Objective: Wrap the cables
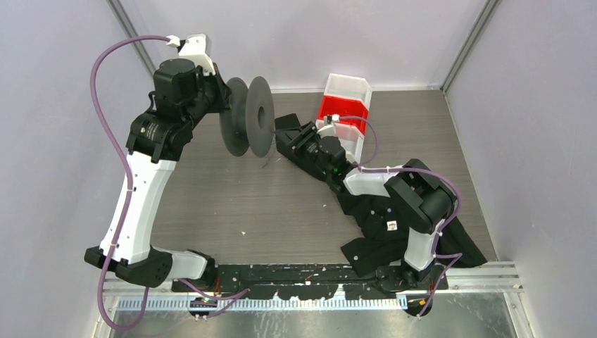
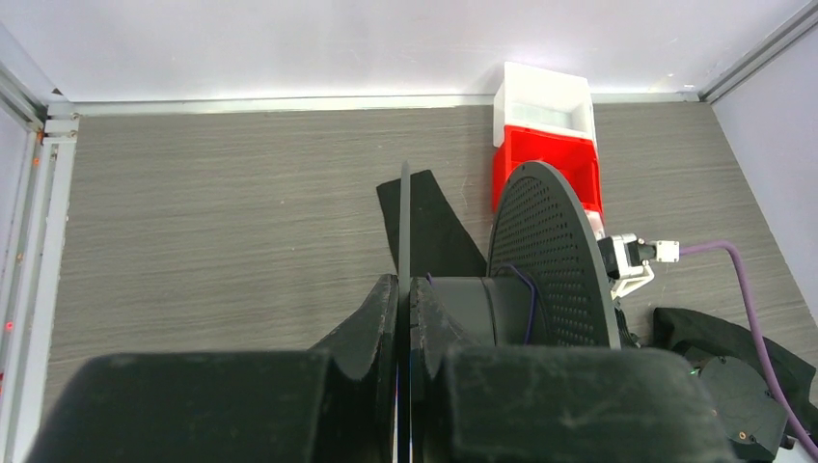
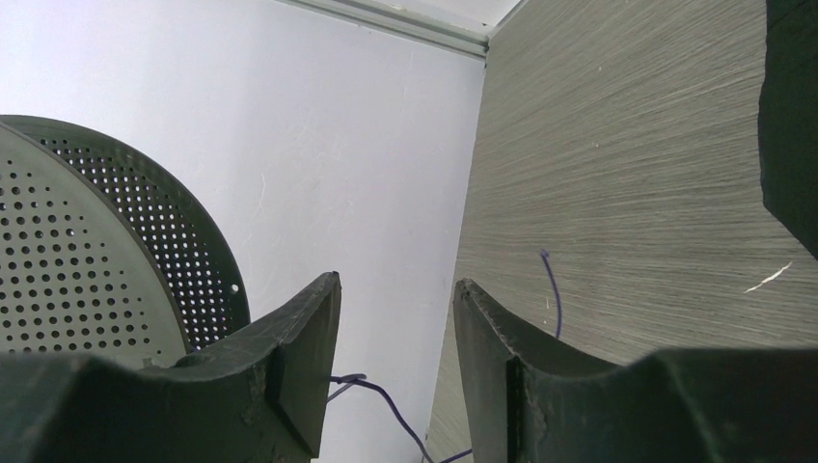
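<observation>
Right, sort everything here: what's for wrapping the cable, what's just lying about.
For the job: reel, thin wire, left claw clamping a reel flange, right claw open.
Lying about: red-and-white bin, black garment.

Reel (image 1: 246, 116) dk grey, perforated dot pattern. Wire (image 3: 554, 289) dark, poss. purplish. Table (image 1: 211, 204) grey woodgrain. Bin (image 1: 346, 105) red & white. Cloth (image 1: 362, 253) black.
</observation>
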### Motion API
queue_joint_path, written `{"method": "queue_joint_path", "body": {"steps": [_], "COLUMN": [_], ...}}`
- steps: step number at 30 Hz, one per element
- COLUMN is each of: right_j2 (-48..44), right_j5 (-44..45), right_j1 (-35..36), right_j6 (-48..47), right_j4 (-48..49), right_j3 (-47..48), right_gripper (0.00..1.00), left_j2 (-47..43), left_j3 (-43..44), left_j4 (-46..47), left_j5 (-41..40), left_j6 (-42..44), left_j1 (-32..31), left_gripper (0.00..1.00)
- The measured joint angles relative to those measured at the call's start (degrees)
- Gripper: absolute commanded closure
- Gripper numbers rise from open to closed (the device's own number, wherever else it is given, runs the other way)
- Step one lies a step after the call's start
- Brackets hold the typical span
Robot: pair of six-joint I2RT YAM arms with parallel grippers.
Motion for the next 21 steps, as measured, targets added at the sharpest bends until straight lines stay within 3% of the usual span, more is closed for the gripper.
{"method": "queue_joint_path", "body": {"steps": [7,14,17,21], "right_j2": [0.0,0.0,0.1,0.1], "right_j5": [-0.6,-0.8,-0.8,-0.8], "right_j1": [0.5,1.1,1.1,1.1], "right_j6": [-0.2,-0.4,-0.4,-0.7], "right_j4": [-1.2,-2.9,-3.1,-3.2], "right_j3": [0.0,0.1,0.4,0.5], "right_gripper": [0.51,0.59,0.69,0.97], "left_j2": [0.0,0.0,0.0,0.0], "left_j3": [0.0,-0.1,-0.3,-0.5], "left_j4": [0.1,0.1,0.1,0.1], "left_j5": [0.0,0.0,0.0,0.0], "left_j6": [0.0,0.0,0.0,0.0], "left_j1": [0.0,0.0,0.0,0.0], "left_gripper": [0.99,0.99,0.99,0.99]}}
